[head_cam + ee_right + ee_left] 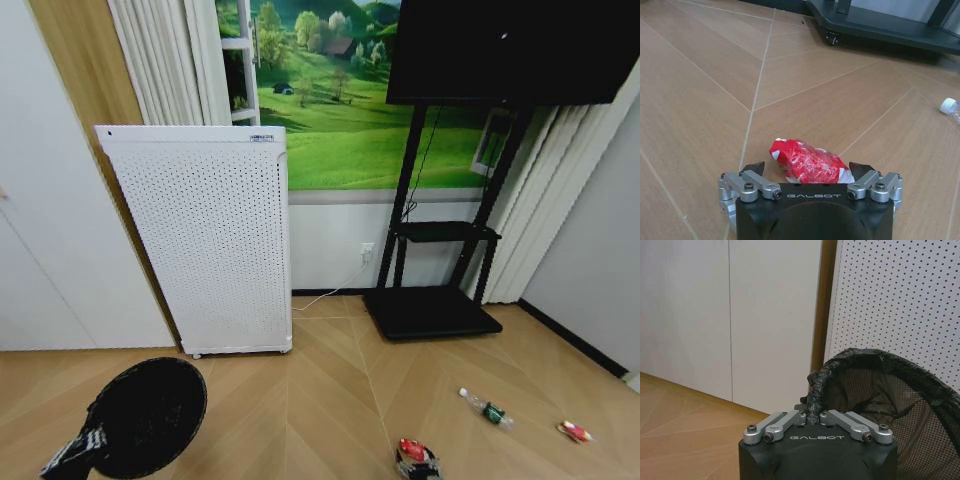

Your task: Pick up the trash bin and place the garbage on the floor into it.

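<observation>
My left gripper (813,412), black with silver links, clamps the black mesh trash bin (148,414). Beneath my right gripper (809,169): a crumpled red-and-white wrapper (809,161) on tan herringbone floor (320,400). Behind stands a white perforated appliance (210,240).

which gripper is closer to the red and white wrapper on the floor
Right. The right gripper is open with the red-and-white wrapper between its fingers; the left gripper is off at the trash bin, clamped on its rim.
</observation>
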Robot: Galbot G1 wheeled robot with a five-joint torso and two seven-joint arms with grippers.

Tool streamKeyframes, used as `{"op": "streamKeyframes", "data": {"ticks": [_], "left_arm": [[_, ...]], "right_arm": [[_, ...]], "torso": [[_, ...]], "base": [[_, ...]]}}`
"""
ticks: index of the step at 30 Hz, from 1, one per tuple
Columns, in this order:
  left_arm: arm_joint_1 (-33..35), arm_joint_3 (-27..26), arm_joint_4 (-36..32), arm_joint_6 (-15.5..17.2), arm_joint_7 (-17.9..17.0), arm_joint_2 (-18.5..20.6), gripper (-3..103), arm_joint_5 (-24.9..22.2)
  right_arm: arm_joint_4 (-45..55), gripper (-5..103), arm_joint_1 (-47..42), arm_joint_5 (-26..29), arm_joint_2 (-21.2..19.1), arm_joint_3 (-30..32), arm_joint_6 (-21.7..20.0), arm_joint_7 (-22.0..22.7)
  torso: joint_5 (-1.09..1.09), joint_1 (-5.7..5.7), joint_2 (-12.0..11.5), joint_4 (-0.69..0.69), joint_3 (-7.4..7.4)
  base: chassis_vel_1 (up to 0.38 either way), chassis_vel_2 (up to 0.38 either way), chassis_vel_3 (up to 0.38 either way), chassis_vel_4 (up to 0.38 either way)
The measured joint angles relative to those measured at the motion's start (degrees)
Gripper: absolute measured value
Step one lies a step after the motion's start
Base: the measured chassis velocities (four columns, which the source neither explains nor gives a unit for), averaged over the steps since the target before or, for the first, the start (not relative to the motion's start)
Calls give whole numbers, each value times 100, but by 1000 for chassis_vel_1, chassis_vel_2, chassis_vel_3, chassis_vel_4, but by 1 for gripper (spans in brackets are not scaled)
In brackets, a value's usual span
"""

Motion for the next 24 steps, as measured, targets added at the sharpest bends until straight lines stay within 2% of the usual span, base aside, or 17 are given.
{"op": "streamKeyframes", "data": {"ticks": [1,3,4,5,6,9,10,12,21,24], "left_arm": [[-2,11,0,5,-2,8,6,5],[-5,11,-8,12,-16,40,6,0],[-5,11,-8,12,-16,40,6,0],[0,-11,-12,13,-17,58,6,-12],[0,-11,-12,13,-17,58,6,-12],[27,-74,52,-8,-12,56,6,-26],[27,-74,52,-8,-12,56,6,-26],[38,-77,115,-34,3,24,6,-14],[-39,11,155,-37,15,55,6,15],[-79,69,249,-18,65,125,6,26]], "right_arm": [[-5,95,11,15,0,-4,-10,38],[-18,86,38,90,9,-33,-67,130],[-18,86,38,90,9,-33,-67,130],[-21,80,46,119,18,-49,-99,151],[-21,80,46,119,18,-49,-99,151],[-3,65,32,124,31,-60,-130,199],[-3,65,32,124,31,-60,-130,199],[17,57,-6,126,14,-55,-131,202],[471,55,-242,373,-100,-27,-225,127],[887,55,-394,747,-167,-27,-239,8]], "torso": [[0,0,0,0,0],[0,0,0,1,0],[0,0,0,1,0],[1,0,0,0,0],[1,0,0,0,0],[0,0,0,2,0],[0,0,0,2,0],[0,0,0,1,0],[2,0,0,0,0],[2,0,0,-1,0]], "base": [[0,0,0,0],[0,0,0,0],[0,0,0,0],[0,0,0,0],[0,0,0,0],[0,0,0,0],[0,0,0,0],[0,0,0,0],[0,0,0,0],[0,0,0,0]]}}
